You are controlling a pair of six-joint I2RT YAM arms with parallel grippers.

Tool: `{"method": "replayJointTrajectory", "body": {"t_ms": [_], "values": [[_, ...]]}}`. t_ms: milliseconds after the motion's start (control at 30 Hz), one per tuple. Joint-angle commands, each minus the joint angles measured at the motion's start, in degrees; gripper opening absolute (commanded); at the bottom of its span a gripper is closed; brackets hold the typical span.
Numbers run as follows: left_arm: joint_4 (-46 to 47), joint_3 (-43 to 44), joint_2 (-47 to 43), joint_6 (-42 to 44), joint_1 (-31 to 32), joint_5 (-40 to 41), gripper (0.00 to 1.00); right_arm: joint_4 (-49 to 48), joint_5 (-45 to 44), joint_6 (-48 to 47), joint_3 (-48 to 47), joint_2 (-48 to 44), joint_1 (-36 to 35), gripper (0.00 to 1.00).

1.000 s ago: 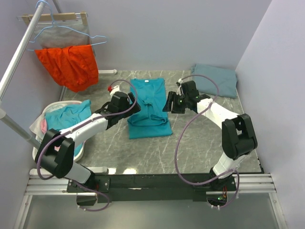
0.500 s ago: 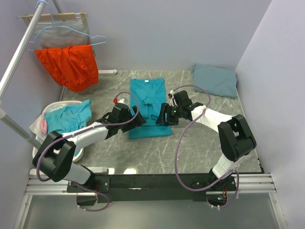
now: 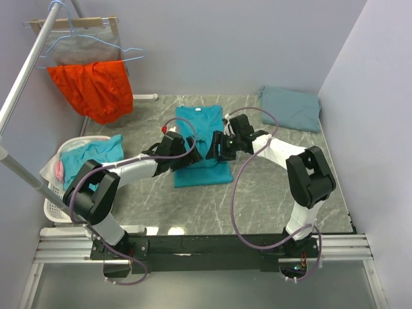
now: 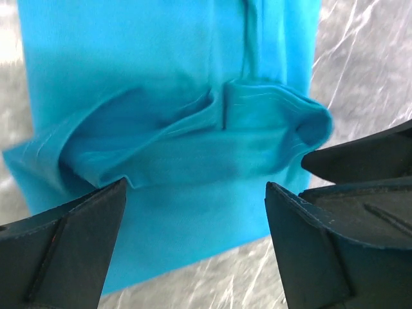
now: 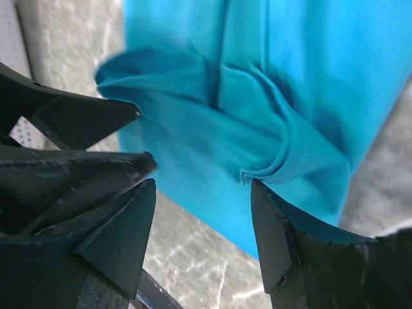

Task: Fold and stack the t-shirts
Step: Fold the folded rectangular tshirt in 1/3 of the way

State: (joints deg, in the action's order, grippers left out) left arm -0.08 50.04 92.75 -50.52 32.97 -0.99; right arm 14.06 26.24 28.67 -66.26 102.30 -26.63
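Observation:
The bright teal t-shirt (image 3: 205, 161) lies on the table's middle as a long narrow strip, neck label at the far end. A bunched fold of sleeve cloth crosses its middle (image 4: 219, 135) (image 5: 257, 129). My left gripper (image 3: 185, 149) (image 4: 196, 193) is open, low over the shirt's left half, with nothing held. My right gripper (image 3: 215, 147) (image 5: 203, 193) is open over the right half, facing the left one, their fingertips close together. The slate grey-blue t-shirt (image 3: 291, 108) lies folded at the back right corner.
An orange-red garment (image 3: 93, 87) hangs on a hanger from the rack at the back left. A white basket (image 3: 53, 206) with teal and pink cloth stands at the left edge. Grey marbled table (image 3: 270, 193) surrounds the shirt.
Both grippers have moved inward from the shirt's two sides to its middle and now nearly meet over it. The shirt's lower part looks about as wide as before.

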Motion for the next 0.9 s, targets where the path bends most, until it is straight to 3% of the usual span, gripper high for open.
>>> {"method": "replayJointTrajectory", "body": {"t_ms": [0,433,733,867], "values": [[1.6,5.7,2.3,3.4,-0.4,3.5,0.94,0.4,-0.1,-1.7,-5.9,2.7,0.4,0.68],[2.8,12.7,8.0,7.1,-6.9,4.0,0.94,2.5,-3.9,-4.1,-14.7,11.2,3.8,0.68],[3.1,12.1,-1.7,10.3,-8.1,3.5,0.95,0.5,-2.3,-5.4,-13.7,6.6,6.9,0.68],[4.2,8.0,-6.8,9.7,-8.1,-1.8,0.95,-0.2,-0.8,-4.9,-10.1,2.7,6.9,0.68]]}}
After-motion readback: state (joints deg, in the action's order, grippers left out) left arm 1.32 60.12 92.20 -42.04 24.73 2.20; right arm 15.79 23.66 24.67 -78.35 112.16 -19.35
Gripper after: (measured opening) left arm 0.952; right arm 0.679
